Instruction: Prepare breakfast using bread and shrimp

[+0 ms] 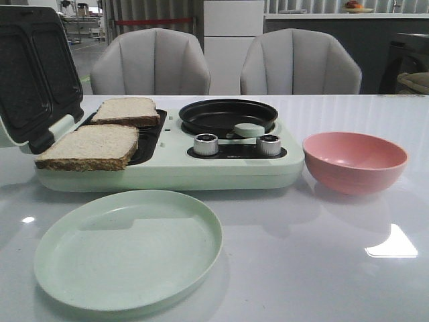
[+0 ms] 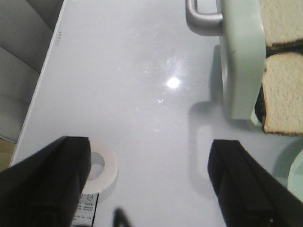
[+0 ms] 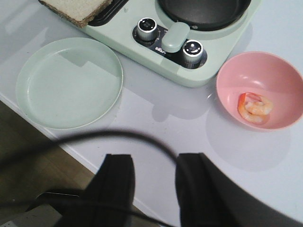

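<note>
Two slices of bread lie on the open sandwich plates of a pale green breakfast machine [image 1: 167, 176], one in front [image 1: 90, 145] and one behind [image 1: 126, 109]. They also show in the left wrist view [image 2: 284, 90]. A pink-orange shrimp [image 3: 255, 106] lies in the pink bowl [image 3: 279, 80]; in the front view the bowl's wall hides it. My left gripper [image 2: 149, 151] is open and empty above the table, to the left of the machine. My right gripper [image 3: 155, 158] is open and empty over the table's front edge. Neither gripper shows in the front view.
The machine's lid [image 1: 33, 67] stands open at the left. Its black round pan [image 1: 228, 114] and two knobs [image 1: 206, 144] are on its right half. A pale green plate [image 1: 127, 248] lies in front. A roll of white tape [image 2: 102, 165] lies by the left fingers.
</note>
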`<action>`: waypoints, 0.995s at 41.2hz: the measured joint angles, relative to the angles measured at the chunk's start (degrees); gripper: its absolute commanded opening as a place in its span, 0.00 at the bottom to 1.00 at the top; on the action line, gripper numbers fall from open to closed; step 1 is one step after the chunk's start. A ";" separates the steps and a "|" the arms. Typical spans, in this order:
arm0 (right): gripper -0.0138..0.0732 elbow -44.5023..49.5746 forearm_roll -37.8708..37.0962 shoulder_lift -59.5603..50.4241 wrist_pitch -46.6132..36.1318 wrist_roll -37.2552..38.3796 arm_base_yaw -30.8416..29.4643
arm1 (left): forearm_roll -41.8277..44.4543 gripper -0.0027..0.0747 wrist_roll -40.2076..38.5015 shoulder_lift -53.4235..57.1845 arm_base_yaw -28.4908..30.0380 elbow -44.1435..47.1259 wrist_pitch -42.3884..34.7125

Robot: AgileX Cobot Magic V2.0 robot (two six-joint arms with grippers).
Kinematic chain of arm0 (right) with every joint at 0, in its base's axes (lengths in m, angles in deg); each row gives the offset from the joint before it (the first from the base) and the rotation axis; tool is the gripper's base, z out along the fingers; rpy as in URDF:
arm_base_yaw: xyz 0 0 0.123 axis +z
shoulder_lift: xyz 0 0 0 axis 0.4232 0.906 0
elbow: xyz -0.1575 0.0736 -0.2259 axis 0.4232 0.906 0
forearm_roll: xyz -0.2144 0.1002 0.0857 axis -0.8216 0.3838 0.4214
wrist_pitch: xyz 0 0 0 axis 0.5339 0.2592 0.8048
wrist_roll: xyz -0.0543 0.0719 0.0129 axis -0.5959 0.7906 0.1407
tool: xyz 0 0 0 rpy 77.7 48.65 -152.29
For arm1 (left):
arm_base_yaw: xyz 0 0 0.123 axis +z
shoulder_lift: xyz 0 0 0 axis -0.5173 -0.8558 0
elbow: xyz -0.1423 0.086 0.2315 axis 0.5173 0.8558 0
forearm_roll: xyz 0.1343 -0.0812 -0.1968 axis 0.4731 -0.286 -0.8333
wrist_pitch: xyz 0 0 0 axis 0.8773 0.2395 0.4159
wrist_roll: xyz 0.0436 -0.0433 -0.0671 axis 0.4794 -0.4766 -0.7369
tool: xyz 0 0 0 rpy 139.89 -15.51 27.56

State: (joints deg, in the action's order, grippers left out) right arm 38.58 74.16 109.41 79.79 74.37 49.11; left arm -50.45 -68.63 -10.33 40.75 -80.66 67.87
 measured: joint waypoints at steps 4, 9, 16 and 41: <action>0.55 0.00 0.00 0.00 0.00 0.00 0.00 | -3.77 0.76 1.24 0.00 4.92 -0.07 -2.36; 0.55 0.00 0.00 0.00 0.00 0.00 0.00 | -4.53 0.76 1.73 -0.09 8.04 -0.07 -4.37; 0.55 0.00 0.00 0.00 0.00 0.00 0.00 | -4.98 0.76 1.85 -1.97 8.30 -0.07 -7.03; 0.55 0.00 0.00 0.00 -0.10 0.00 0.00 | -13.26 0.68 4.73 -28.12 8.30 -9.55 -7.57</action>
State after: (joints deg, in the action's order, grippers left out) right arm 38.58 74.16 109.41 79.69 74.37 49.11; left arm -63.71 -63.90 -38.45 49.05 -90.21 60.30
